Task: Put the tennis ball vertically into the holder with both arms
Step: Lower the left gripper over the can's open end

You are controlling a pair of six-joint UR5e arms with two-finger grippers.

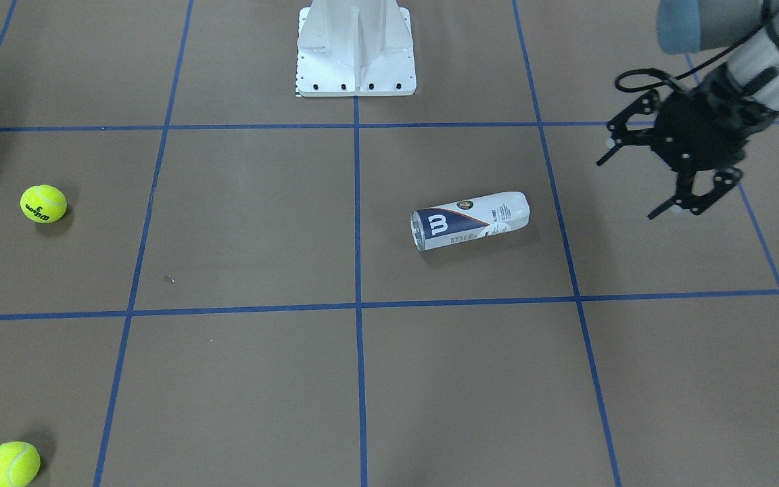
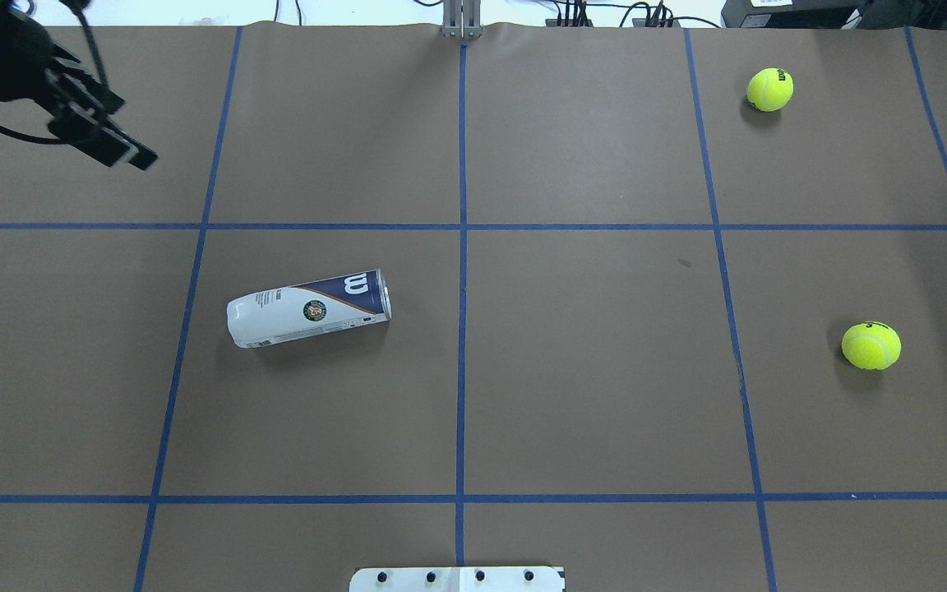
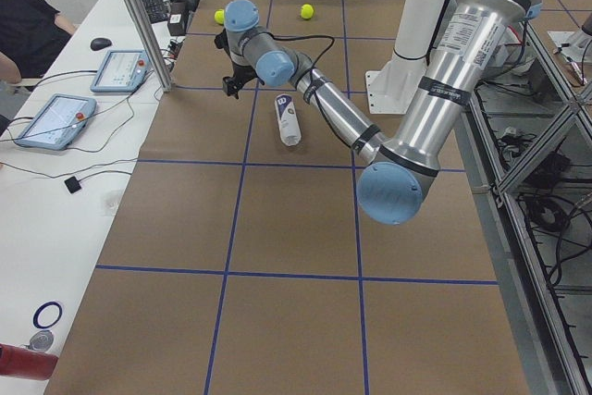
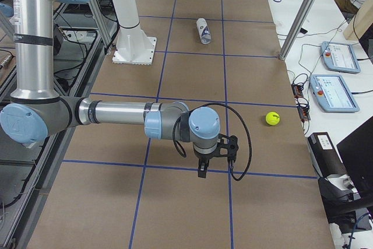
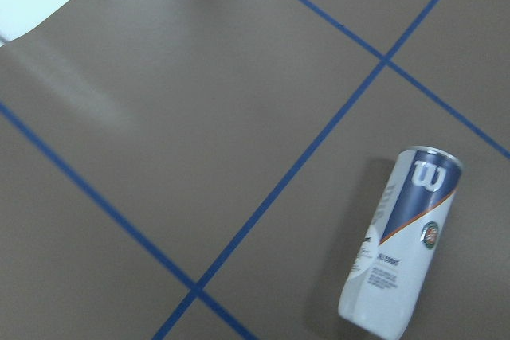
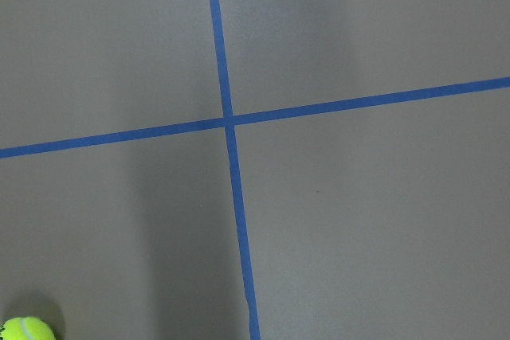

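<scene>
Jaws on the left arm (image 1: 765,57) stand wide and empty, hovering above the bench (image 2: 588,395) near its far left corner. Those of the right arm (image 4: 116,112) show only from the side, toward the bench's right edge, but they too are open and empty. One white pedestal base (image 1: 356,47) sits at the middle of the robot's edge. One holder (image 2: 309,309) lies on its side in the left half, about midway between the near and far edges, with its metal-rimmed end toward the centre line. Two tennis balls are in the right half, one (image 2: 769,89) by the far edge and one (image 2: 871,345) nearer the right edge. Nothing is gripped, so this looks like the opening approach. Next, the left arm likely has to come down across the holder and stand it upright, while the right arm goes for a ball.
</scene>
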